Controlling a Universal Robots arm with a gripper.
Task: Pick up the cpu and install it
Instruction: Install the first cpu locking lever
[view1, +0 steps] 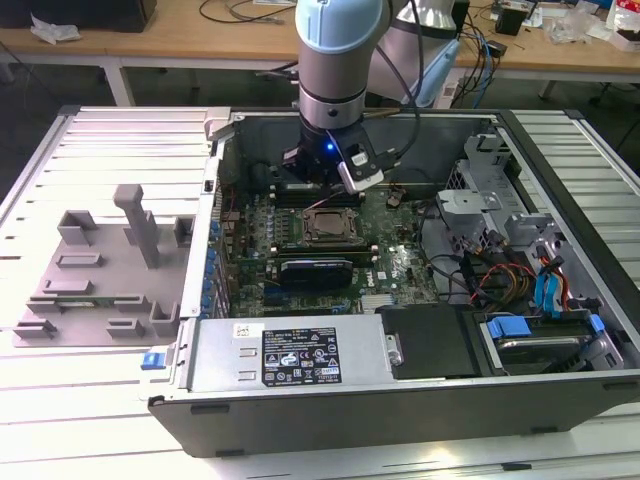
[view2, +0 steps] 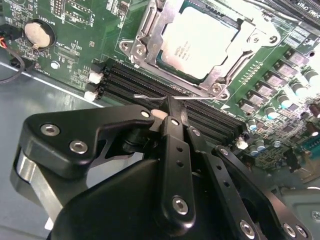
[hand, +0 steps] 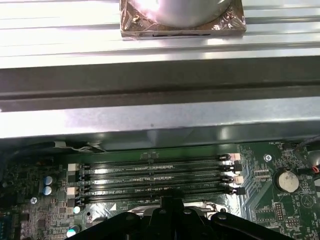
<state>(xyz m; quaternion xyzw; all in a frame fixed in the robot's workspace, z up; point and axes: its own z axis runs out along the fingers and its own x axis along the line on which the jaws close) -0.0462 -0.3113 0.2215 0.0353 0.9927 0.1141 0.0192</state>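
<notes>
The cpu, a silvery square chip, lies flat in its socket on the green motherboard, with a metal frame around its edges. In the exterior view the cpu sits mid-board inside the open computer case. My gripper is shut, its black fingertips pressed together just beside the socket, above the empty black memory slots. A thin metal socket lever runs right across the fingertips; whether it is pinched between them is unclear. The gripper hangs just behind the socket. Its fingertips also show over the memory slots.
The case lies open on a slatted metal table, with a power supply at the front and drive bays and cables at the exterior view's right. A grey moulded tray stands at the left. A coin battery sits on the board.
</notes>
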